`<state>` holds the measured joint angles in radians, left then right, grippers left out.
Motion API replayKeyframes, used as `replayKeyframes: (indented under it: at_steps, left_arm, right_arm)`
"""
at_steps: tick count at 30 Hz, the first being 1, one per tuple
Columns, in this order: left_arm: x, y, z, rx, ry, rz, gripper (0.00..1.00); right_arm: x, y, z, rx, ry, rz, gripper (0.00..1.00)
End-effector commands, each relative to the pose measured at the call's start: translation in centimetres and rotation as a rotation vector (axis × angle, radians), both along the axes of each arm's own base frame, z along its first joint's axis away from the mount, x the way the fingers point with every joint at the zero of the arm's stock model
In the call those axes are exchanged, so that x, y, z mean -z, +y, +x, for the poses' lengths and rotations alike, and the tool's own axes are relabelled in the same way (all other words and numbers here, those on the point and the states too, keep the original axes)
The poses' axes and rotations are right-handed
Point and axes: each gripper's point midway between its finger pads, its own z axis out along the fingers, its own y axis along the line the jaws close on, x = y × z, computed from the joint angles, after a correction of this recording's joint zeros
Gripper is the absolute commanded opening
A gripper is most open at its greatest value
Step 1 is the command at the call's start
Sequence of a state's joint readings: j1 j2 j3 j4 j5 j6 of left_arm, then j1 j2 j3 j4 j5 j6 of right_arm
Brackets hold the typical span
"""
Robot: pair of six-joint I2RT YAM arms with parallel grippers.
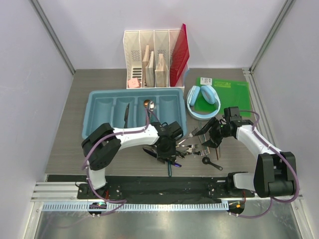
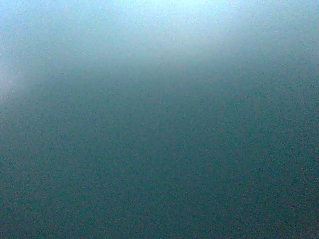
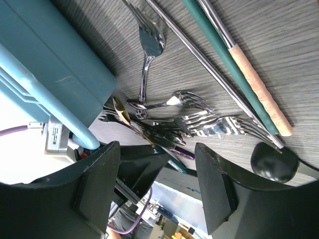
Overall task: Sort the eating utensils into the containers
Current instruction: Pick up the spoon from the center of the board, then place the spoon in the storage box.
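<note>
The light blue cutlery tray (image 1: 99, 97) holds a dark knife (image 1: 126, 114) in its second compartment and a gold spoon (image 1: 148, 104) in its third. A pile of silver forks (image 1: 192, 142) lies in front of the tray's right end, and a black spoon (image 1: 212, 163) lies nearer. My left gripper (image 1: 167, 151) is down at the pile's left side and its jaws are hidden; its wrist view is a blank teal blur. My right gripper (image 1: 215, 139) is open and empty (image 3: 157, 149) just right of the forks (image 3: 199, 119). The tray wall (image 3: 55, 64) shows at the left of that view.
A white slotted file organizer (image 1: 149, 59) with a red folder (image 1: 178, 50) stands behind the tray. Light blue headphones (image 1: 203, 99) lie on a green folder (image 1: 229, 92) at the right. A green stick, a metal tool with a peach grip (image 3: 249, 74) and a thin metal rod (image 3: 209, 64) lie beside the forks.
</note>
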<state>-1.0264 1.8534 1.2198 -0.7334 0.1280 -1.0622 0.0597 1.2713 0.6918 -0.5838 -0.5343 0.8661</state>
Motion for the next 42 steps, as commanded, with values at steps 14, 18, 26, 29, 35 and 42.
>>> replayKeyframes:
  at_steps: [14, 18, 26, 29, 35, 42]
  left_arm:
    - [-2.3, -1.7, -2.6, 0.1, 0.011, -0.049, 0.0]
    - [-5.0, -1.8, -3.0, 0.154, -0.01, -0.098, 0.0]
    - [-7.9, -0.5, -3.7, 0.26, -0.006, -0.078, 0.0]
    - [-9.1, 0.4, -3.9, 0.268, -0.028, -0.07, 0.0]
    - [-13.5, 3.1, -2.1, 0.233, -0.212, -0.086, 0.0]
    - [-15.9, 7.1, 5.0, 0.051, -0.39, -0.057, 0.0]
  right_arm:
    - [-0.9, 0.4, 0.3, -0.087, -0.031, 0.022, 0.67]
    - [-0.9, 0.5, 0.4, -0.084, -0.025, 0.022, 0.67]
    - [-1.1, 0.4, 1.2, -0.077, -0.029, 0.015, 0.67]
    - [-1.4, 0.3, 1.8, -0.074, -0.039, 0.011, 0.67]
    - [-2.4, 0.2, 3.1, -0.067, -0.075, 0.0, 0.67]
    - [-4.6, -0.3, 4.6, -0.043, -0.157, -0.037, 0.67]
